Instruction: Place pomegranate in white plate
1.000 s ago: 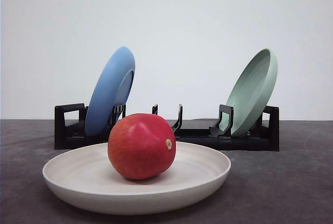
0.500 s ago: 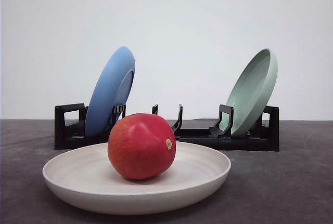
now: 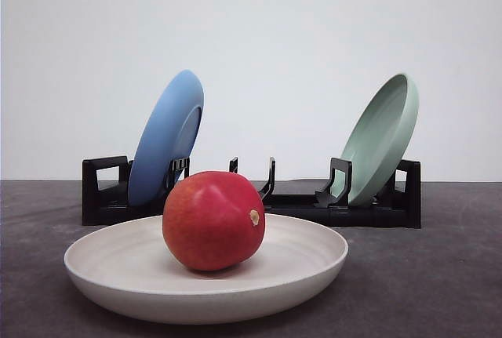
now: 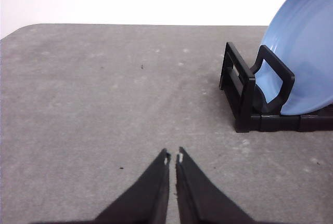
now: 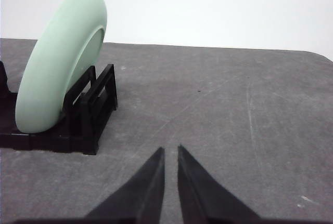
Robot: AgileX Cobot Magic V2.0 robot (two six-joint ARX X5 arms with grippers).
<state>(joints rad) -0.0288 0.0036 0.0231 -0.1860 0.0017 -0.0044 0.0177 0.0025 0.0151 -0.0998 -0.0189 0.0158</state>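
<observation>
The glossy red pomegranate [image 3: 213, 219] rests inside the white plate [image 3: 314, 263], which lies flat on the dark table near the front, in the front view. My left gripper [image 4: 173, 157] is shut with nothing between its fingers, hovering over bare table beside the rack's blue-plate end. My right gripper [image 5: 170, 151] is also shut and holds nothing, over bare table beside the rack's green-plate end.
A black dish rack [image 3: 298, 205] stands behind the white plate. It holds a blue plate [image 3: 166, 138] leaning at its left end and a pale green plate [image 3: 384, 138] leaning at its right end. Grey tabletop [image 4: 93, 89] stretches around both grippers.
</observation>
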